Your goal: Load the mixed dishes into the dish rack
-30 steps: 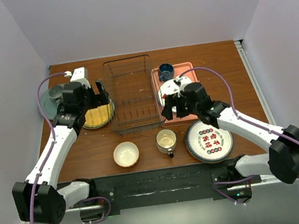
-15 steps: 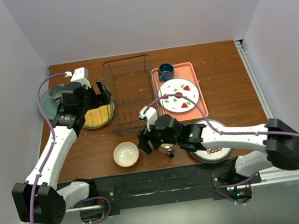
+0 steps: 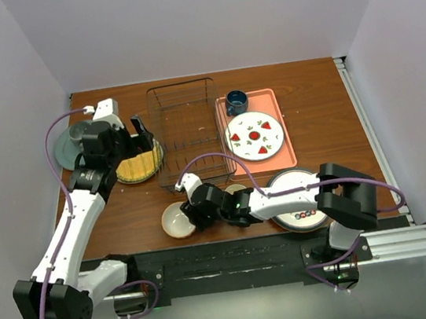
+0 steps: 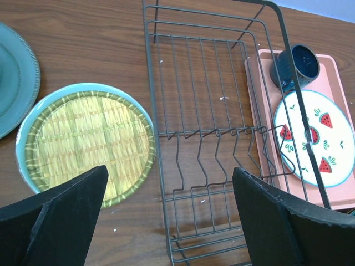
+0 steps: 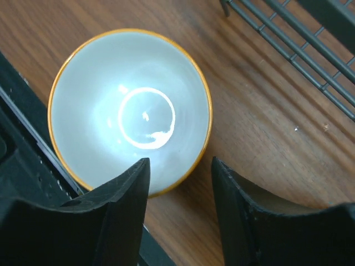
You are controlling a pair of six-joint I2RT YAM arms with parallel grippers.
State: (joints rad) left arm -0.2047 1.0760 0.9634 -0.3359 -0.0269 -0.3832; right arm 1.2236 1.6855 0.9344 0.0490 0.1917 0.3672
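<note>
Right tool hung half open, cream bowl directly beneath, its rim between the jaws; left tool gaped wide, farther off.

Left arm: extended forward along the left side, wrist turned toward centre. Left gripper: tilted downward, jaws spread wide. Right arm: folded low, forearm lying leftward across the near edge. Right gripper: slanting downward, fingers parted a moderate gap.
</note>
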